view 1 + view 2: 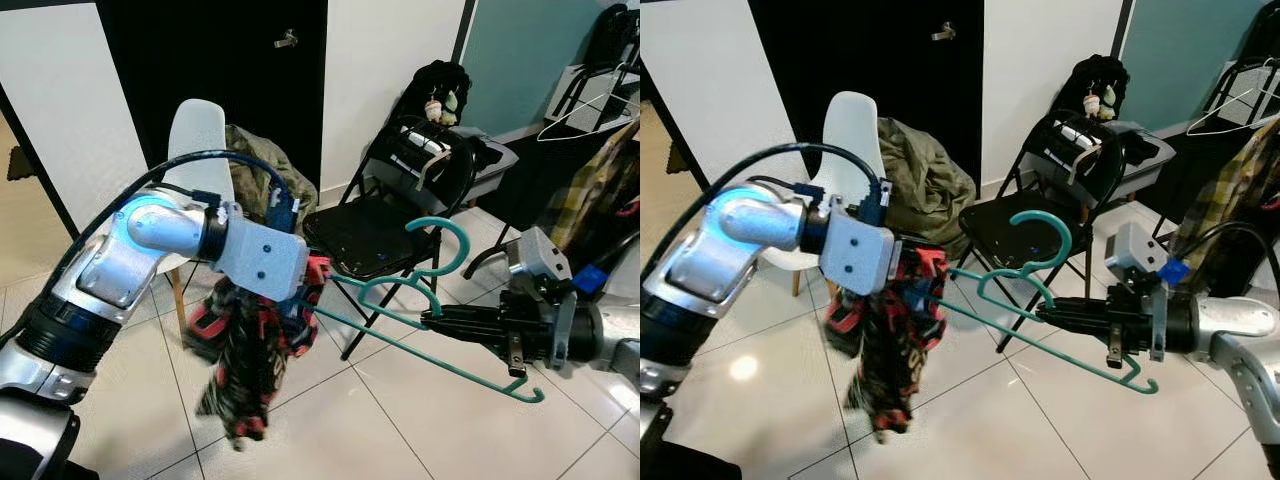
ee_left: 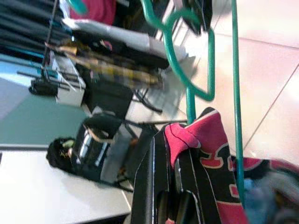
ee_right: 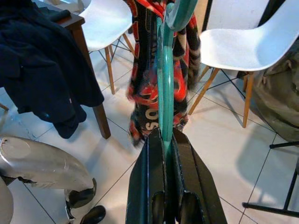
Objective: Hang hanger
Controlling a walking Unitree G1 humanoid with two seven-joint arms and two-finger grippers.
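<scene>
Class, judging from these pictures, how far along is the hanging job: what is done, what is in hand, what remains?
Not done yet: the red-and-black garment is still being fitted onto the green hanger. In hand: the right pincer is shut on the hanger just below its hook, and the left pincer grips the garment end. Left: the hook is in open air; the clothes rack stands beyond, so hanging remains.

We can read just one bit of writing. On the red and black cloth point(image 3: 156, 88) that hangs down in the right wrist view, there are big pale letters near its lower end. They look like "SO", and maybe one more letter that is cut off by a fold. The letters are a little blurry, so we cannot tell the whole word. We can read no other words or numbers.
</scene>
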